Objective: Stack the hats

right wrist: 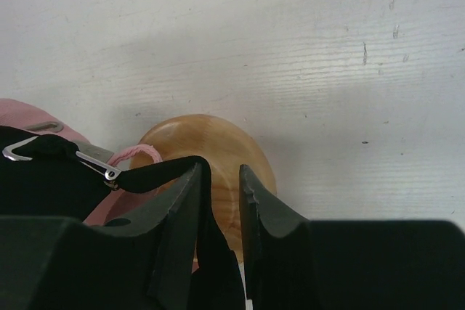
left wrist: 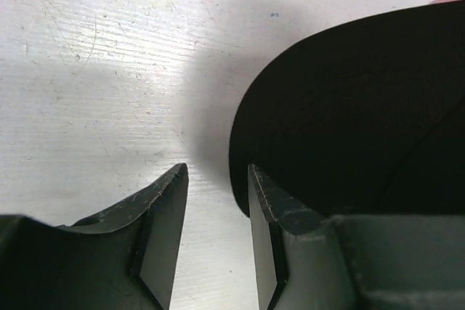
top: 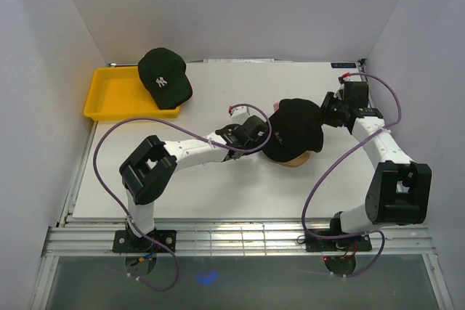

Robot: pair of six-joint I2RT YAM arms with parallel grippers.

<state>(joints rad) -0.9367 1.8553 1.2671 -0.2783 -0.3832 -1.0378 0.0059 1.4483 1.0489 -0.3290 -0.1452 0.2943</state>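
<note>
The black hat (top: 294, 127) sits on top of the round wooden stand (top: 298, 162) in the middle of the white table (top: 218, 194). A bit of the red hat (top: 277, 107) peeks out from under it at the far side, so the black one is on top of the red one.

The right claw (top: 327, 112) is at the right side of the black hat. From the right wrist view, its two fingers are pinched close together on the hat's black back strap (the strap bends over one fingertip and goes down between them). The wooden stand shows just behind the fingers, and the pink edge of the red hat shows on the left.

The left claw (top: 256, 134) is at the left side of the black hat, low over the table. Its fingers are apart and there is mostly table, with a bit of the black hat's brim, between them. The brim of the black hat is right next to one finger.

The green hat (top: 163, 74) with the white letters is far off at the back left. It lies partly on the corner of the yellow tray (top: 120, 94) and partly on the table.
</note>
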